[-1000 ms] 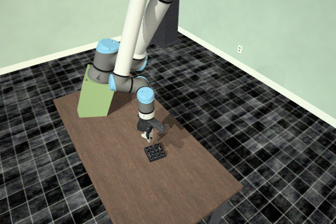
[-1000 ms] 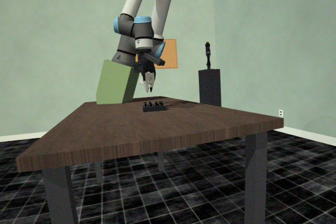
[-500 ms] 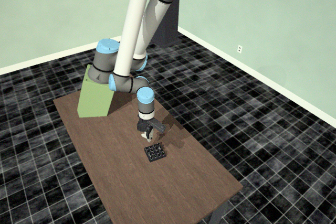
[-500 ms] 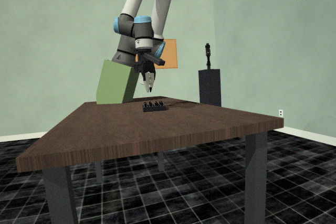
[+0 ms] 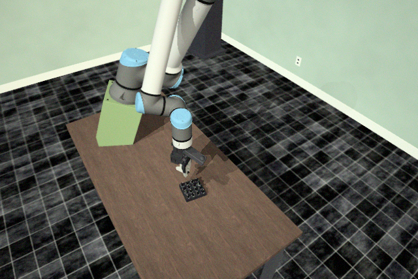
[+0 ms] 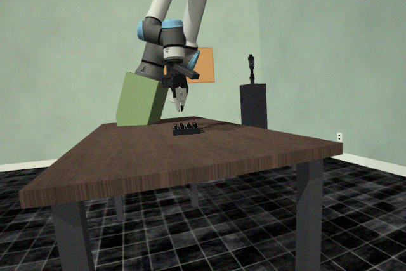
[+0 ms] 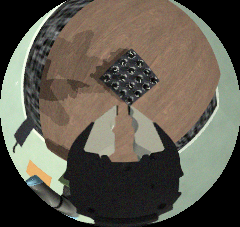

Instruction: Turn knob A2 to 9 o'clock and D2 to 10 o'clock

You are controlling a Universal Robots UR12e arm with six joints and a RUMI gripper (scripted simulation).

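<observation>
The knob box (image 5: pixel 192 189) is a small black square block with a grid of small knobs, lying on the brown table. It also shows in the exterior view (image 6: pixel 186 128) and in the wrist view (image 7: pixel 130 79), turned like a diamond. The single knobs and their marks are too small to read. My gripper (image 5: pixel 184 172) (image 6: pixel 180 108) hangs in the air above the table, just behind the box's near corner and well above it. Its two pale fingers are nearly together with nothing between them.
A green block (image 5: pixel 119 120) holds the arm's base at the far end of the table. A dark pedestal (image 6: pixel 253 104) stands on the floor beyond the table. The table edges lie far from the box on all sides.
</observation>
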